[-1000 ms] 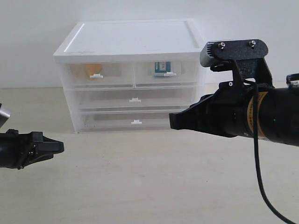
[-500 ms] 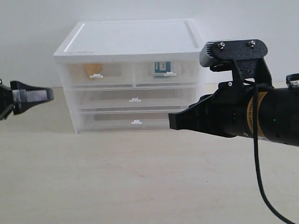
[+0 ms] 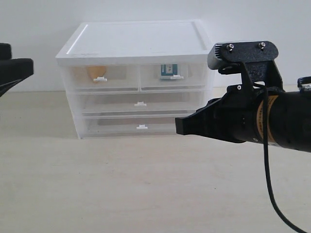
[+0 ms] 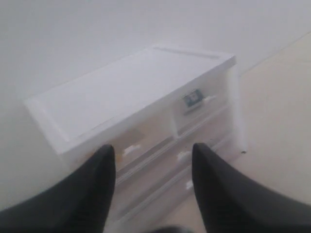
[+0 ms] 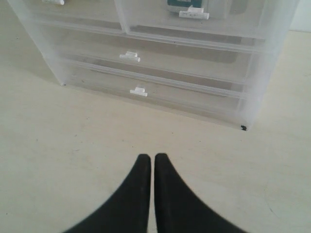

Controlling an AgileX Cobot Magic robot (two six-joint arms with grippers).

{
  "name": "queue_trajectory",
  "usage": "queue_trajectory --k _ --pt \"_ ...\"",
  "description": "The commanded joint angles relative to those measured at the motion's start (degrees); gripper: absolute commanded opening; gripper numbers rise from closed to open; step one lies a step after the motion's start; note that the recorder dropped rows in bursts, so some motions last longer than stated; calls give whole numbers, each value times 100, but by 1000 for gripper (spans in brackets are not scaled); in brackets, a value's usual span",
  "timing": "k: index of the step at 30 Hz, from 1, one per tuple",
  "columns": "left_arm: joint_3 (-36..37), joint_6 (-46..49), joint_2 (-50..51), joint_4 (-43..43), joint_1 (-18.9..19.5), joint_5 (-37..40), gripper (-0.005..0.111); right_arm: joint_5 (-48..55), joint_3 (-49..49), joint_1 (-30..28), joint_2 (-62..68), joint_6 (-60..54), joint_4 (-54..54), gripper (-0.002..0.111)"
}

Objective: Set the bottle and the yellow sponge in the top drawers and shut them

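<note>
Our left gripper [image 4: 151,154] has its two dark fingers spread wide, and there is nothing between them. In the exterior view only its tip shows, at the far left edge in the upper half of the frame. It is raised off the table [image 3: 146,189] and well apart from the cabinet [image 3: 138,41].

Our right gripper [image 5: 148,159] has its fingers pressed together and holds nothing. In the exterior view it reaches in from the right edge at mid-height. Its tip is in front of the cabinet's lower right corner, above the table, and we see no contact with either.

The white-topped cabinet stands at upper centre of the exterior view, against the pale wall [image 3: 39,19]. Its two top drawers [image 3: 116,80] sit pushed in, with their fronts flush with the frame.

The yellow sponge [image 3: 95,71] shows as a blurred orange-yellow patch through the upper-left drawer front, just behind its white handle tab [image 3: 100,78]. The bottle [image 3: 167,71] lies in the upper-right drawer, and its blue-teal label is visible through the translucent plastic.

Below them the two full-width drawers [image 3: 141,99] are also pushed in. We cannot tell whether anything is inside them.
</note>
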Motion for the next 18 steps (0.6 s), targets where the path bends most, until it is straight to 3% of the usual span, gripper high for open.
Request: queue_trajectory --k 1,8,18 --pt "504 61 -777 -24 -51 -960 46 6 24 -19 -53 21 -17 0" --pt "1327 61 -1996 -24 -51 -1324 46 6 24 -19 -53 12 -17 0" --pt "2753 -808 -4523 -24 -51 -1514 46 6 24 -19 -53 25 -17 0"
